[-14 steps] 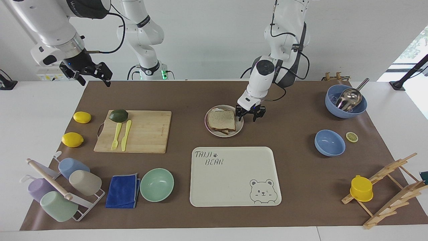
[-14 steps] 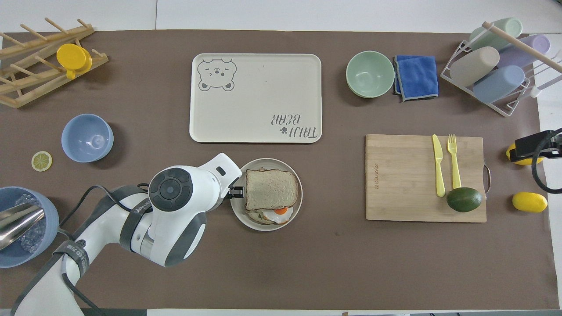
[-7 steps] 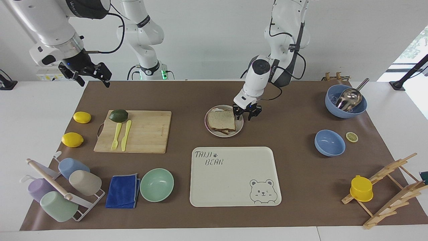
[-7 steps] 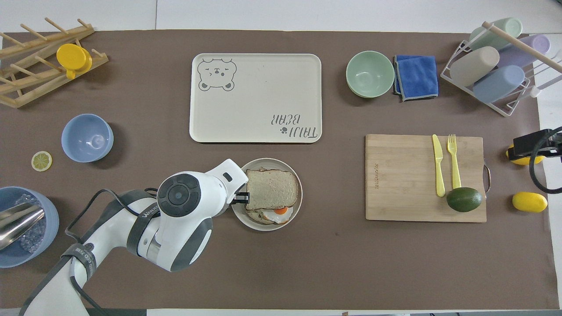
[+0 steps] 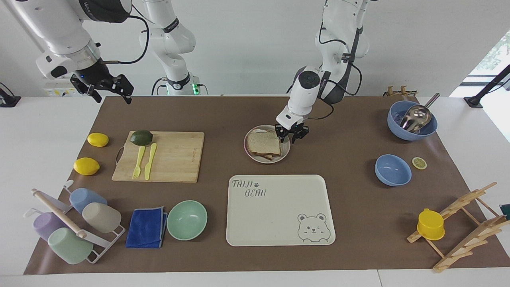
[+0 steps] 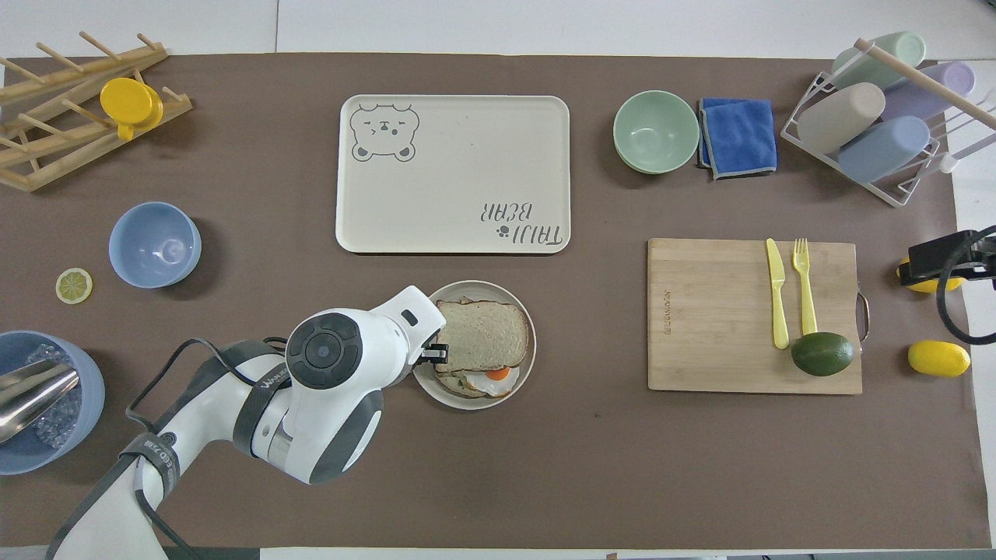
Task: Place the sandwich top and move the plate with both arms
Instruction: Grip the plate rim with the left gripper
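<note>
Facing view: bread slice (image 5: pixel 263 141) already sits atop the egg toast on the plate (image 5: pixel 252 155), left gripper (image 5: pixel 291 136) spread at its rim; right gripper (image 5: pixel 104 88), spread, waits above the table's corner. Plate unmoved.

High facing view, steep overhead view, both showing whole table (image 5: pixel 358 119)

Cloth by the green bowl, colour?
The cloth is blue with a grey edge; overhead view.

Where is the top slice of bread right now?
The top slice of bread lies on the fried egg toast on the small round plate, mid-table, nearer to the robots than the bear tray. The left gripper is at the plate's rim.
</note>
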`<move>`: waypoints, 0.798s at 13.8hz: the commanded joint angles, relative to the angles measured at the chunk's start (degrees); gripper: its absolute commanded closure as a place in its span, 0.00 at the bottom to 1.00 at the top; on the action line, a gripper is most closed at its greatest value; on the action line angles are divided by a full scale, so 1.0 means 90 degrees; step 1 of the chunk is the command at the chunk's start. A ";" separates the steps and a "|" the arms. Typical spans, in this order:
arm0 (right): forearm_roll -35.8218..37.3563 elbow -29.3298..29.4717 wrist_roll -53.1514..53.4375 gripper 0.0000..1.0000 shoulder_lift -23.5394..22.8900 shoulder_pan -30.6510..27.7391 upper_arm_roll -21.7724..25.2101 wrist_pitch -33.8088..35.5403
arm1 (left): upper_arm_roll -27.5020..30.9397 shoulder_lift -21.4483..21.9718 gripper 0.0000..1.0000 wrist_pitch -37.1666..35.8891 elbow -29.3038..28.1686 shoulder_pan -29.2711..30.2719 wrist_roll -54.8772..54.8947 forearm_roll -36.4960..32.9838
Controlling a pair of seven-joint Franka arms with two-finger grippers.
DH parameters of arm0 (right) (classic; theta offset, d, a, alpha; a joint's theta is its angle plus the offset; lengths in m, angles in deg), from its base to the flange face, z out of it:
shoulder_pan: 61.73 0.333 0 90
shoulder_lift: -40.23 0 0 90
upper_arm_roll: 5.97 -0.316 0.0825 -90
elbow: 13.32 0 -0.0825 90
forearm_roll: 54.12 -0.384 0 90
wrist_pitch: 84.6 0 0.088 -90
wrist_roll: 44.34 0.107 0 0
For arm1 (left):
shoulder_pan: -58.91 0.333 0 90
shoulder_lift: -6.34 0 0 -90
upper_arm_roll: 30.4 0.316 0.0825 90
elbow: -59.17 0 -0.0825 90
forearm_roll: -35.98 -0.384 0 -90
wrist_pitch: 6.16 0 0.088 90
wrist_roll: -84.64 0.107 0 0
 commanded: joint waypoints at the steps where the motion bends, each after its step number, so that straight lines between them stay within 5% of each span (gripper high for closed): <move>1: -0.0153 -0.0016 -0.0119 0.00 0.0020 -0.0027 0.0014 0.0047 | 0.0082 0.0006 0.71 0.0189 -0.0107 -0.0134 0.0000 0.0173; 5: -0.0153 -0.0026 -0.0119 0.00 0.0020 -0.0027 0.0014 0.0047 | 0.0092 0.0006 1.00 0.0179 -0.0107 -0.0134 0.0000 0.0173; 11: -0.0153 -0.0016 -0.0119 0.00 0.0020 -0.0027 0.0014 0.0047 | 0.0092 -0.0004 1.00 0.0111 -0.0058 -0.0046 0.0009 0.0260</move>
